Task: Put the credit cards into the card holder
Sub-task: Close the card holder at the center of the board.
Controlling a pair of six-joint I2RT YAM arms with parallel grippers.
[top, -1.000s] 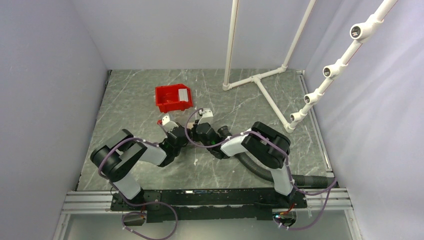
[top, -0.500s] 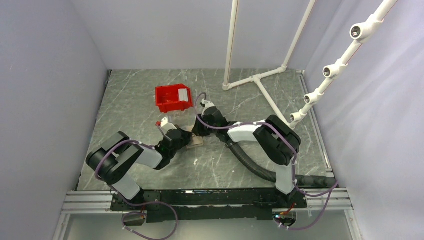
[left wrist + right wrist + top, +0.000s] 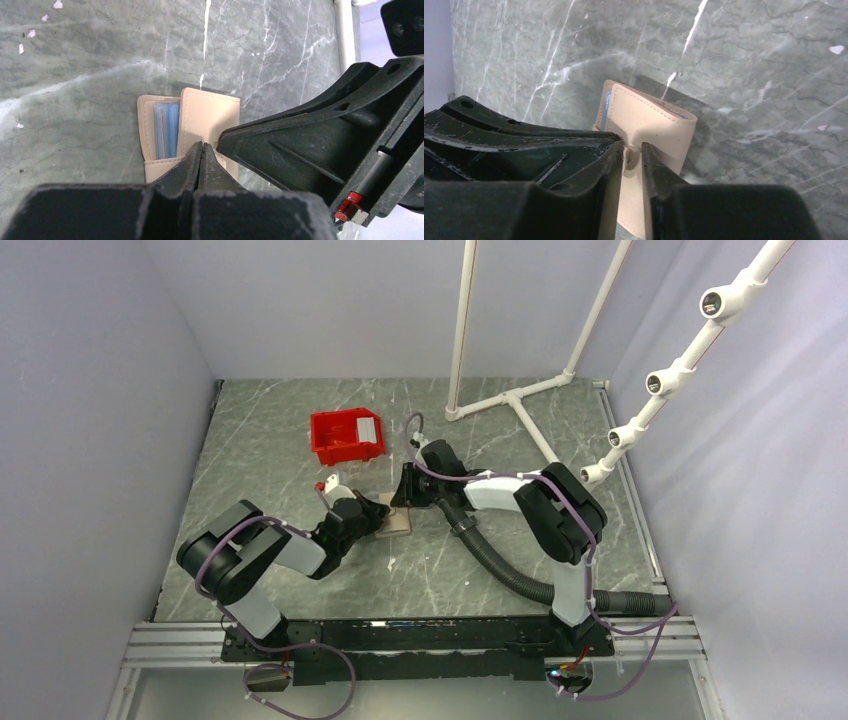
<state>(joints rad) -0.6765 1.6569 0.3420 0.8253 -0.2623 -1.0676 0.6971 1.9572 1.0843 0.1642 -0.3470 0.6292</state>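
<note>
Card holder [image 3: 207, 117] lies open on the table [image 3: 90, 75] between the two arms, with a pale blue card [image 3: 166, 129] tucked in one pocket. Right end effector [image 3: 632, 150] is slightly open at its raised flap. The left end effector [image 3: 201, 150] has its fingers pressed together at the holder's near edge.

Tan card holder [image 3: 207, 120] lies half-open, pale blue card [image 3: 166, 129] inside.

The tan rectangular leather-look card holder [image 3: 210, 117] is matt and fine-grained, with stitched edges. The pale blue plastic card [image 3: 166, 129] in its 9 o'clock pocket has a slight gloss. The grey-green marble-patterned desk [image 3: 100, 60] is smooth and low-sheen. The black plastic left tool [image 3: 201, 147] and right tool [image 3: 631, 147] look matt and scuffed.
</note>
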